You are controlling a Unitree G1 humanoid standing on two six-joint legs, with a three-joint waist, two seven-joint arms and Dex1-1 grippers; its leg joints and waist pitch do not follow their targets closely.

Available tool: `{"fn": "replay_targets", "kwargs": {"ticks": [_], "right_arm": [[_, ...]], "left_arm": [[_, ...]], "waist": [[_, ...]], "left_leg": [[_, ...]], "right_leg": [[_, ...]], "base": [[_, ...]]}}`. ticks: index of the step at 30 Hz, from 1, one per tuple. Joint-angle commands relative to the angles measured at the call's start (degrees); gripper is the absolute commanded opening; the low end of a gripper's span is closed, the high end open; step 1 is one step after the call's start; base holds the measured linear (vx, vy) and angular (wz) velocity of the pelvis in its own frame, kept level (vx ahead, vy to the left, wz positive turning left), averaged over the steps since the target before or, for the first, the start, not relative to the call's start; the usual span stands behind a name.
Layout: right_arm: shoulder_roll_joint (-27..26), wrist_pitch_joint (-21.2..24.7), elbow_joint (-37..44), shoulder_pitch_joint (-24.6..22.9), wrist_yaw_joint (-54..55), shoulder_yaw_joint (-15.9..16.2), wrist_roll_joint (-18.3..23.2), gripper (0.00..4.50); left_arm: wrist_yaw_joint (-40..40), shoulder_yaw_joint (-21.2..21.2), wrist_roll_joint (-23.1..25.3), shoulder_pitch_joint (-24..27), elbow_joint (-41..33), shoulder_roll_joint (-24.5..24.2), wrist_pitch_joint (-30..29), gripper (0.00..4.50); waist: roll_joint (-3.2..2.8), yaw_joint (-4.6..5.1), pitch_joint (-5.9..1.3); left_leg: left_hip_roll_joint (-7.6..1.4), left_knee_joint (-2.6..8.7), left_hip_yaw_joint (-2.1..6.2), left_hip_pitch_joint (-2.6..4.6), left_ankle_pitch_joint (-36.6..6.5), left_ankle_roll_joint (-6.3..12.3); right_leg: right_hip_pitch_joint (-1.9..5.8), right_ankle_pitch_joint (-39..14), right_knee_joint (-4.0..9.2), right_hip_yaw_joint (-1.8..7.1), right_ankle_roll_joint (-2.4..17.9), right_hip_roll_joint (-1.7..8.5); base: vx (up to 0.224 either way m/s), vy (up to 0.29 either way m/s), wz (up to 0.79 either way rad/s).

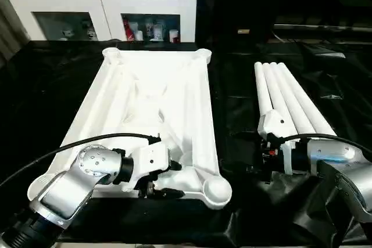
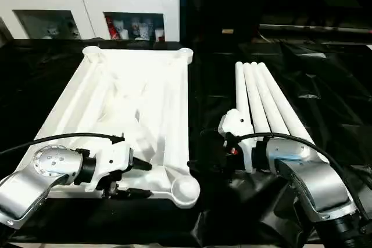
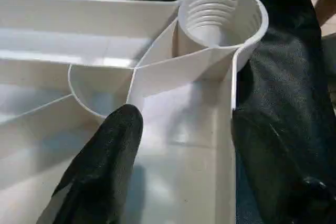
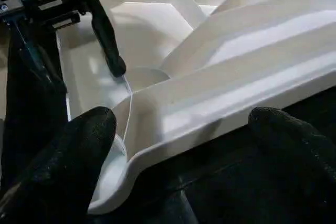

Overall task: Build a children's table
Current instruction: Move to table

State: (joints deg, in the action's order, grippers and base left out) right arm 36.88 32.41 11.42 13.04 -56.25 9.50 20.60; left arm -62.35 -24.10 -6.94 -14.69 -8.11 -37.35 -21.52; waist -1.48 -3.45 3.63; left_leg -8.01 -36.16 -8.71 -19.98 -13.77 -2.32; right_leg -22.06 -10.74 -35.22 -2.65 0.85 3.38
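Left wrist view: left gripper (image 3: pixel 181 145) fingers spread open astride table top (image 1: pixel 154 100) near rim, one inside, one outside, nothing clamped; likely to steady it.
Right gripper (image 4: pixel 178 145): at near ends of legs (image 1: pixel 288 97), fingers apart, holding nothing, aimed at the top's near corner.
Table top: ribs up on black tabletop (image 1: pixel 40 79), so sockets face up.
Legs: four, right of top.
Writing: none legible.

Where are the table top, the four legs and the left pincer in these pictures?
table top (image 1: pixel 157 91): left eye view, on its ribbed underside.
legs (image 1: pixel 288 100): left eye view, on the middle of the bundle.
left pincer (image 3: pixel 184 145): left wrist view, midway between its two black fingertips, astride the top's edge wall.
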Motion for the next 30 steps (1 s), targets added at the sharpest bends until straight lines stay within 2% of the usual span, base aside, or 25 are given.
{"fn": "replay_targets", "kwargs": {"ticks": [1,3,7,8,9,15,22,25,27,28,30], "right_arm": [[1.04,0.78,2.49,-0.46,-0.92,-0.16,1.16,4.50],[2.13,0.88,3.23,-0.69,-2.56,-0.69,1.98,4.50],[2.94,0.83,3.13,-0.54,-3.45,-0.94,2.19,4.50],[3.23,0.56,2.73,-0.34,-3.79,-0.73,1.85,4.50],[3.32,0.45,2.61,-0.29,-3.88,-0.64,1.71,4.50],[4.00,0.60,2.90,-0.13,-4.38,0.21,1.69,4.50],[4.48,0.77,3.29,-0.39,-5.27,0.78,1.75,4.50],[4.25,0.15,3.08,-0.38,-5.41,1.00,1.30,4.50],[4.07,-0.05,3.02,-0.34,-5.47,0.87,1.51,4.50],[4.11,-0.01,2.94,-0.30,-5.53,0.86,1.71,4.50],[4.16,0.00,2.84,-0.27,-5.54,0.94,1.65,4.50]], "left_arm": [[-0.83,-0.06,0.55,0.29,-2.04,-1.70,-2.38,2.80],[-0.89,-0.05,0.41,0.47,-4.96,-2.93,-3.83,2.53],[-0.73,-0.65,1.50,0.61,-6.23,-3.72,-4.61,2.21],[-0.68,-1.20,2.12,1.09,-6.46,-3.89,-4.74,2.21],[-0.65,-1.34,2.27,1.27,-6.53,-3.91,-4.75,1.97],[1.87,-2.47,5.04,0.95,-4.79,-3.22,-4.14,1.70],[3.13,-2.20,5.31,0.95,-4.81,-2.11,-5.29,1.05],[3.48,-2.11,5.53,1.25,-4.35,-1.75,-5.08,0.97],[3.98,-1.97,5.79,1.31,-3.98,-1.57,-5.19,0.71],[4.80,-1.66,5.98,1.27,-3.67,-1.29,-5.53,0.61],[5.50,-1.44,6.25,1.15,-3.35,-1.09,-5.71,0.58]], "waist": [[0.38,-0.10,-3.09],[0.55,0.00,-2.99],[0.63,-0.01,-2.88],[0.86,0.01,-2.89],[0.78,-0.04,-2.94],[1.05,-0.01,-3.02],[1.15,-0.04,-2.92],[1.30,-0.02,-2.94],[1.37,0.00,-2.90],[1.61,0.02,-2.94],[1.44,-0.02,-2.91]], "left_leg": [[-4.78,5.44,1.59,-0.09,-9.18,2.28],[-4.79,5.54,1.71,-0.11,-10.04,2.17],[-4.83,5.54,1.66,-0.05,-10.00,2.30],[-4.78,5.50,1.62,-0.14,-9.51,2.47],[-4.81,5.49,1.66,-0.20,-9.01,2.53],[-4.75,5.41,1.61,-0.32,-7.73,2.97],[-4.75,5.37,1.57,-0.30,-8.29,2.99],[-4.76,5.34,1.57,-0.27,-8.46,2.96],[-4.77,5.40,1.60,-0.27,-8.47,2.97],[-4.82,5.40,1.57,-0.28,-8.39,2.93],[-4.84,5.40,1.61,-0.25,-8.33,2.88]], "right_leg": [[2.24,-18.05,4.47,3.27,13.00,5.44],[2.23,-20.78,4.62,3.30,11.84,5.49],[2.02,-21.31,4.81,3.29,11.68,5.40],[2.06,-21.15,4.79,3.30,11.62,5.41],[2.10,-20.84,4.70,3.29,11.51,5.41],[2.18,-19.54,4.62,3.22,11.61,5.38],[2.12,-20.49,4.80,3.23,11.71,5.49],[2.05,-21.43,4.82,3.23,11.30,5.46],[2.03,-21.38,4.82,3.20,11.25,5.42],[2.09,-21.32,4.84,3.21,11.18,5.48],[2.04,-21.15,4.79,3.21,11.30,5.48]], "base": [[0.000,0.000,0.00],[0.000,0.000,0.00],[0.000,0.000,0.00],[0.000,0.000,0.00],[0.000,0.000,0.00],[0.000,0.000,0.00],[0.000,0.000,0.00],[0.000,0.000,0.00],[0.000,0.000,0.00],[0.000,0.000,0.00],[0.000,0.000,0.00]]}}
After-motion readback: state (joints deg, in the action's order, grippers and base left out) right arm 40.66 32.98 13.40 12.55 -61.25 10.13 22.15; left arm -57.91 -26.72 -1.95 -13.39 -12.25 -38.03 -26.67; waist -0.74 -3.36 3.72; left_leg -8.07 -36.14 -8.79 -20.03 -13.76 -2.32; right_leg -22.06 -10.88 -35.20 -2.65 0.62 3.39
